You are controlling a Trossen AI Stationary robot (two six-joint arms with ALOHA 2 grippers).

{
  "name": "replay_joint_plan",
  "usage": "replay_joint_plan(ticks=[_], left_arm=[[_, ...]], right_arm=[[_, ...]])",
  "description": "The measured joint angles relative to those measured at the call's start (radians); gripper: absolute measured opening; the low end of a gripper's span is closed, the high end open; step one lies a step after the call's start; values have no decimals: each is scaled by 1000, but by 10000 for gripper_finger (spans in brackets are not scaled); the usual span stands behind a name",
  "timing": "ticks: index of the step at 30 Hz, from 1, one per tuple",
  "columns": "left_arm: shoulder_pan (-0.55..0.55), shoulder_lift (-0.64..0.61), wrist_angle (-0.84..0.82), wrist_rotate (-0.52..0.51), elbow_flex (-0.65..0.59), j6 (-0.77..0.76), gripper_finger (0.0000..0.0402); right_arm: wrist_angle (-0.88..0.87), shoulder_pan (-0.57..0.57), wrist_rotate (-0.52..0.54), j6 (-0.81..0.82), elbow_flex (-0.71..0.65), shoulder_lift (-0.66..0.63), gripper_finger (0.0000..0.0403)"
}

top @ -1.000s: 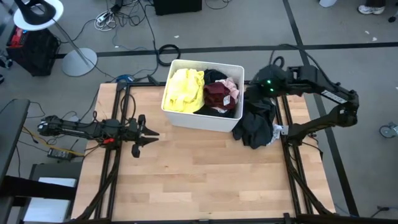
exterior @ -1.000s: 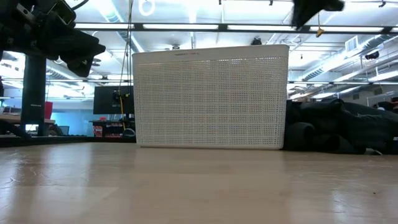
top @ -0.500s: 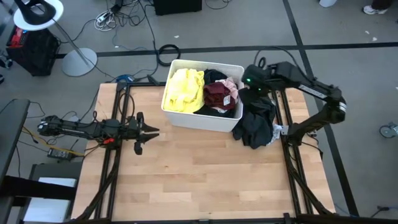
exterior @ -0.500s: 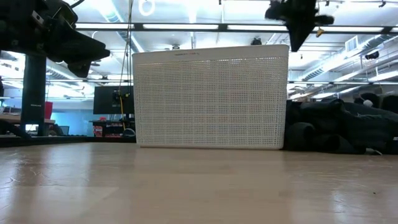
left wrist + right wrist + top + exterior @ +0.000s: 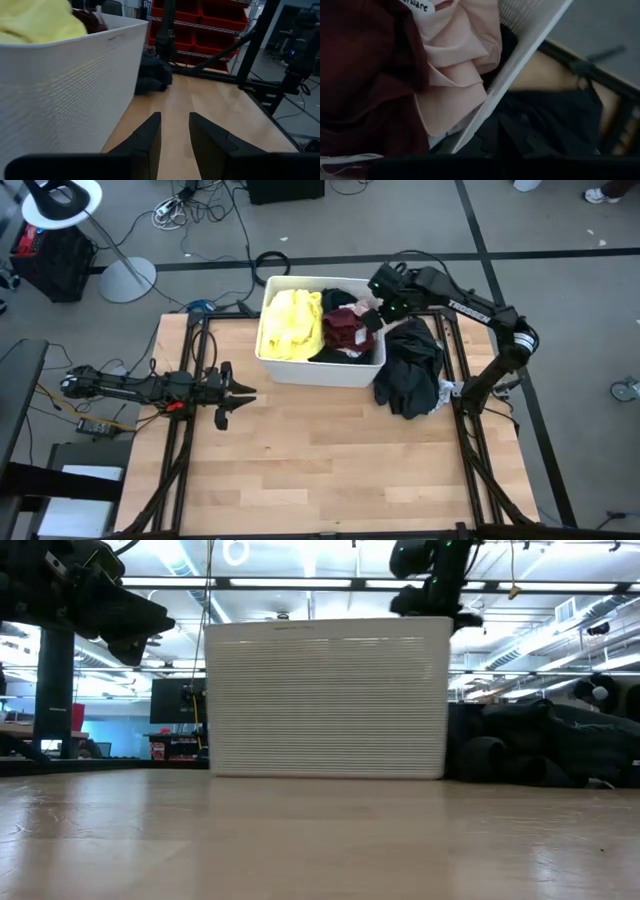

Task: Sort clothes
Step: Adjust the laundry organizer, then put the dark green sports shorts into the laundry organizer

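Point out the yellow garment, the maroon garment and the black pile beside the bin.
yellow garment (image 5: 288, 323), high view, middle folds.
maroon garment (image 5: 345, 332), high view, centre.
black pile (image 5: 410, 375), high view, middle of the heap.

The bin (image 5: 318, 368) stands on the table (image 5: 320, 470) toward its far edge, and everything else sits around it. Inside the bin, one garment (image 5: 285, 325) fills the left half, with another garment (image 5: 343, 330) to its right and a third (image 5: 455, 75) at the bin's far right corner. A heap of clothes (image 5: 412, 370) lies on the table just right of the bin (touching its right wall). The right gripper (image 5: 378, 308) hangs over the bin's far right corner; the left gripper (image 5: 240, 393) hovers left of the bin, near its front corner.
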Motion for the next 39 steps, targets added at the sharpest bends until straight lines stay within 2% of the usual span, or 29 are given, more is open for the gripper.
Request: replay_joint_plan(ticks=[6, 13, 20, 23, 26, 31, 35, 39], left_arm=[[0, 0, 0, 1, 0, -1, 106], [0, 0, 25, 12, 0, -1, 106], [0, 0, 24, 12, 0, -1, 106], [0, 0, 22, 12, 0, 3, 106], [0, 0, 21, 12, 0, 4, 106], [0, 0, 21, 12, 0, 5, 106], [0, 1, 13, 12, 0, 5, 106], [0, 0, 14, 11, 0, 6, 106]], right_arm=[[142, -23, -119, -37, 0, 55, 1], [100, -23, -79, -64, -1, 37, 0], [27, -12, -69, -44, -1, -136, 0], [-27, 25, -52, -5, -1, -230, 0], [-65, 97, 10, 52, -19, -319, 1], [-68, 263, 109, 252, -186, -485, 2], [-5, 400, 115, 451, -396, -591, 7], [128, 501, 133, 553, -583, -665, 20]])
